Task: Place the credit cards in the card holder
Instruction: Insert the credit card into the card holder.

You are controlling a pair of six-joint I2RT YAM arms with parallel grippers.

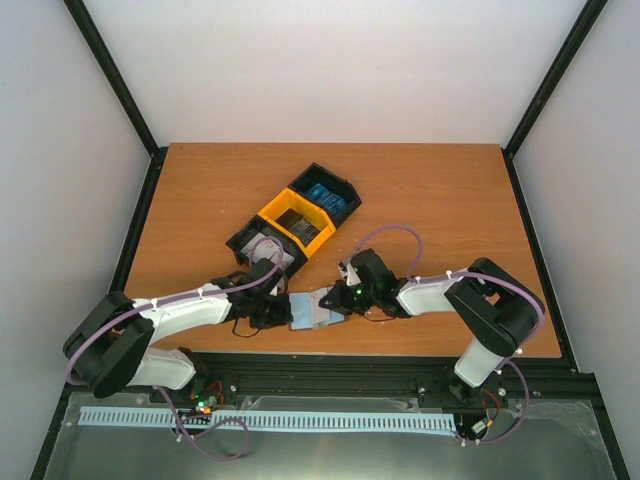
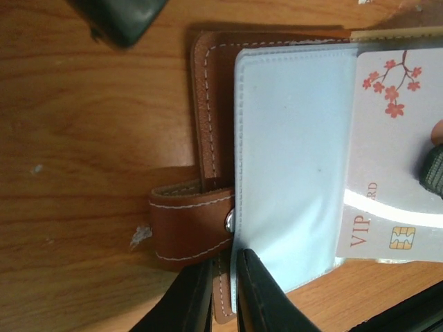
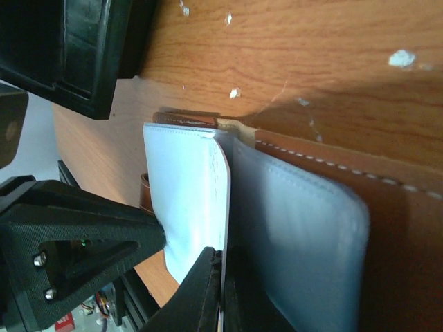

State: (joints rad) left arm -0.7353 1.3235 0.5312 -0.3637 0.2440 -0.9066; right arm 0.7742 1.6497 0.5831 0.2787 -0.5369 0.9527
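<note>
Lower centre of the overhead view: the open card holder (image 1: 310, 312) is pinched by its leather edge in the left gripper (image 2: 225, 273). A blossom-printed VIP card (image 2: 387, 152), clamped edge-on in the right gripper (image 3: 221, 264), is presented at the right side of the pale pocket (image 2: 291, 159).

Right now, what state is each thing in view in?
card holder: open on the table, strap unfastened.
VIP card: at the pale pocket's mouth, mostly outside.
left gripper: shut on the card holder's edge.
right gripper: shut on the VIP card.
black-and-yellow tray: holds more cards.
</note>
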